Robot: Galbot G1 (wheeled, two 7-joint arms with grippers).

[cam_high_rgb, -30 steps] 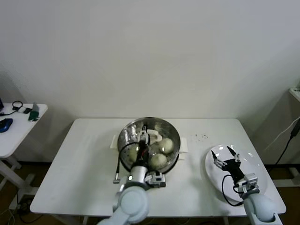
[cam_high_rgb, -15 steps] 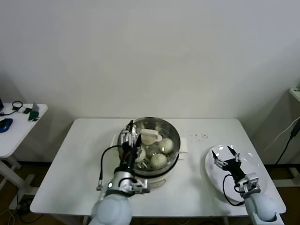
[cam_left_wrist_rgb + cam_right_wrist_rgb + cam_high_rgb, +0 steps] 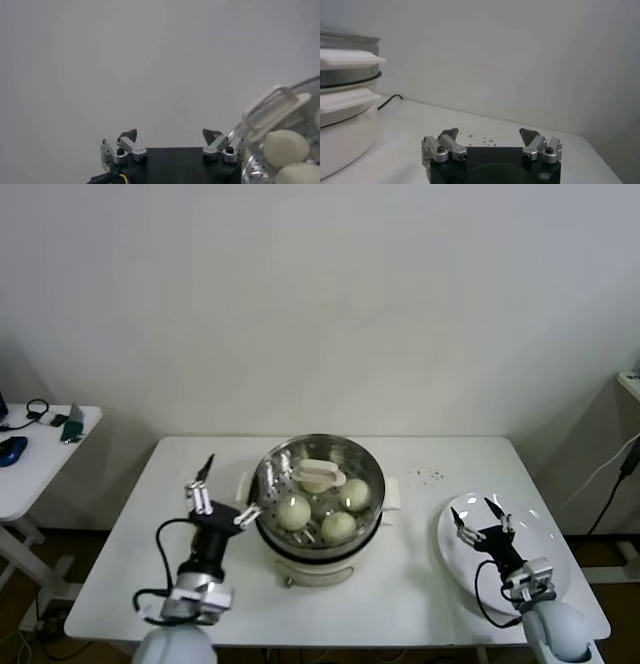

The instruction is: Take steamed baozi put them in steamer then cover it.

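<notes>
Left pincer (image 3: 222, 494) raised, fingers spread wide, empty, right pincer (image 3: 478, 517) low at far right, fingers apart, empty

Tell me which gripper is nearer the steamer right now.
Left. The left gripper hangs open just beside the steamer, off its left rim. The right gripper is open over the white plate, well off to the steamer's right.

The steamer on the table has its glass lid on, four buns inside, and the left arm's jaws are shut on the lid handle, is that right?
Not quite. The head view shows the left gripper beside the steamer, jaws open and empty, off the lid's white handle. The lid is on, and four buns show inside.
</notes>
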